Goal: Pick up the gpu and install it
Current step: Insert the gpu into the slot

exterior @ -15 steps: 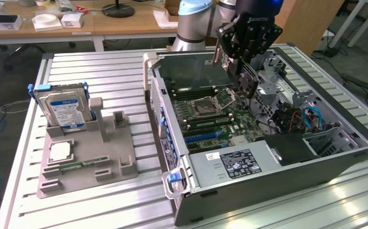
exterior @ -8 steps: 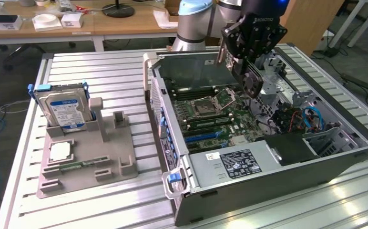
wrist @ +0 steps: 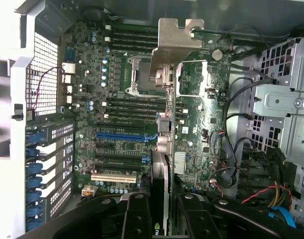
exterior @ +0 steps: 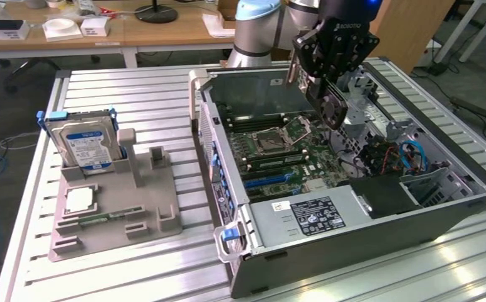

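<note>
One pincer hangs over the open computer case and is closed tight on the gpu, so the card is up in the air and touches nothing else. The case lies on its side on the bench, by the bench edge at the exterior view's right. The gpu is above the back half of the case, the half nearer the far edge of the bench. It is held on its thin edge, not flat. Its black round fan faces the exterior view's left, and the card looks a little tilted. In the wrist view the two black fingers of the pincer press the gpu from both sides. From there the long line of the card runs away from the pincer to the silver bracket at its other end. That long line goes across the long blue slot on the green motherboard, not along it. In the exterior view the silver bracket is the end nearer the far edge of the bench. A grey tray sits by the bench edge at the exterior view's left. A hard drive with a blue label stands in it, and a small green memory stick lies in it.
</note>
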Available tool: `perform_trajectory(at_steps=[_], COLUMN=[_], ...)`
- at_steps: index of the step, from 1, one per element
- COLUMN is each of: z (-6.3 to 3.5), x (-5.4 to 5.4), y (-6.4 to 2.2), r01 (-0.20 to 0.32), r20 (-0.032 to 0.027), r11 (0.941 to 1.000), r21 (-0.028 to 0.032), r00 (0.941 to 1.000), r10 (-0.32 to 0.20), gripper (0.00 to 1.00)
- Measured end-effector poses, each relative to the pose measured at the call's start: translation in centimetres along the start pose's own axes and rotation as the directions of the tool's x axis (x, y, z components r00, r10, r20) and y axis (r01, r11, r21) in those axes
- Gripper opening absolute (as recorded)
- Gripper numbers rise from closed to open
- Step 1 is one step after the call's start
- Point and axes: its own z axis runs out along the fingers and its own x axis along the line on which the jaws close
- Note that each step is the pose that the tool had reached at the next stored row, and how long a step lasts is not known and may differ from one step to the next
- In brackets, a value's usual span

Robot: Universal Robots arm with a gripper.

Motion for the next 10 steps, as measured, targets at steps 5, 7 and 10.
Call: perform_trajectory(at_steps=[5, 7, 10], z=[0.01, 0.01, 0.02], x=[0.00, 0.00, 0.00], y=[0.00, 0.00, 0.00], r01=[0.038, 0.062, 0.103], r20=[0.0014, 0.0024, 0.0040], r11=[0.9993, 0.9980, 0.9947], r21=[-0.0008, -0.0013, -0.0020], r00=[0.9993, 0.9980, 0.9946], r10=[-0.038, -0.062, -0.103], gripper=[0.27, 0.27, 0.27])
